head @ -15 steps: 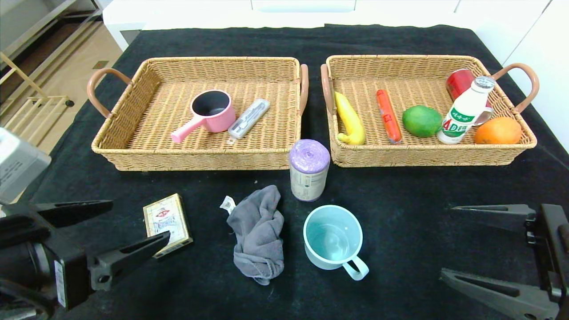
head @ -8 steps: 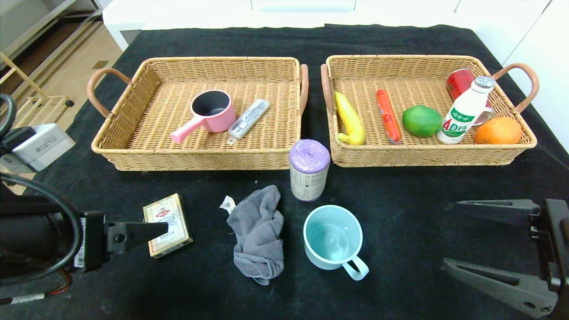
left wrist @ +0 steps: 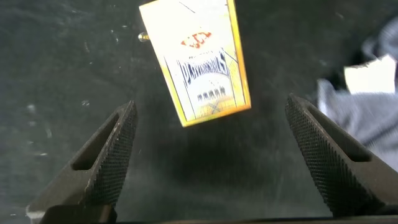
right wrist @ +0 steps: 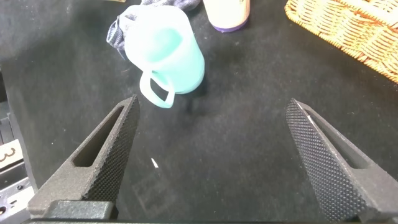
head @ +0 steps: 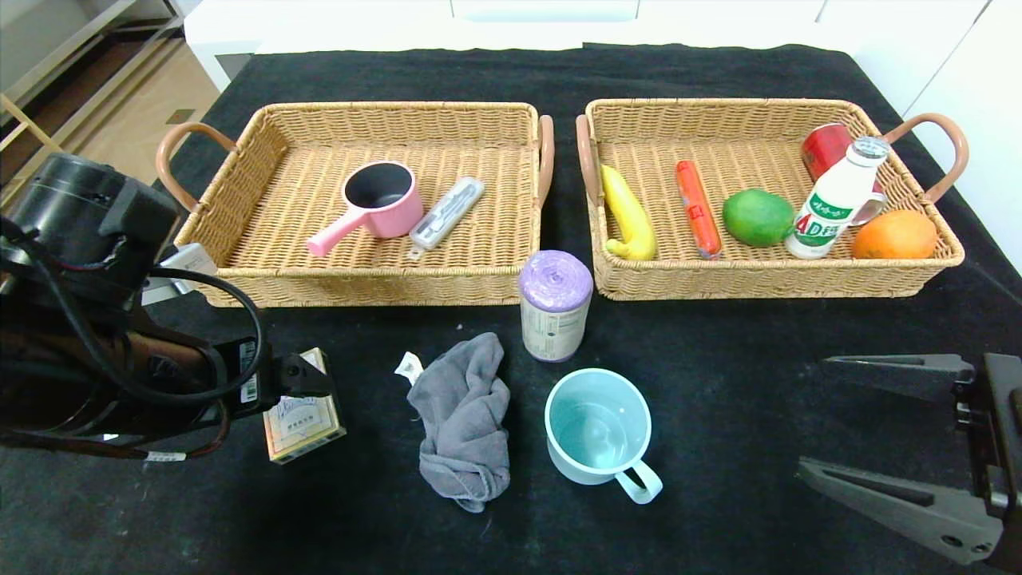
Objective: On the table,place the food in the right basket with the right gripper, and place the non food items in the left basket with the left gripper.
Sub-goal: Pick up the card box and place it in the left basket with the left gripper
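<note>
card box (left wrist: pixel 198 61): lying flat on the black tablecloth (head: pixel 718 351), directly below and slightly ahead of the left gripper (left wrist: pixel 211 155); non-food, so it looks like the current target.
left gripper: hovering over the box, jaws spread wide, holding nothing; fingers (left wrist: pixel 106 158) are straddling a gap wider than the box, probably so they can drop down on either side of it.
box vs jaws: not between the fingertips yet, sitting just past them; I'd judge a short advance plus descent is needed before closing.
grey cloth (head: pixel 465 419): crumpled on the table, beside the box on the side toward the robot's right; one edge is showing next to a left finger, a snag risk if the jaws drift that way.
light-blue mug (head: pixel 599 431): standing upright ahead of the right gripper (right wrist: pixel 214 158), handle toward the robot.
purple roll (head: pixel 556 303): standing on end just beyond the mug, against the gap between the baskets.
left basket (head: pixel 239 200): well beyond the left gripper, already holding a pink pot (head: pixel 375 204) and a grey case (head: pixel 447 212).
right basket (head: pixel 902 136): holding banana, sausage, lime, bottle, can, orange; no food left on the table.
right gripper: parked low at the robot's right, jaws fully apart, gripping nothing; likely idling since only non-food remains.
</note>
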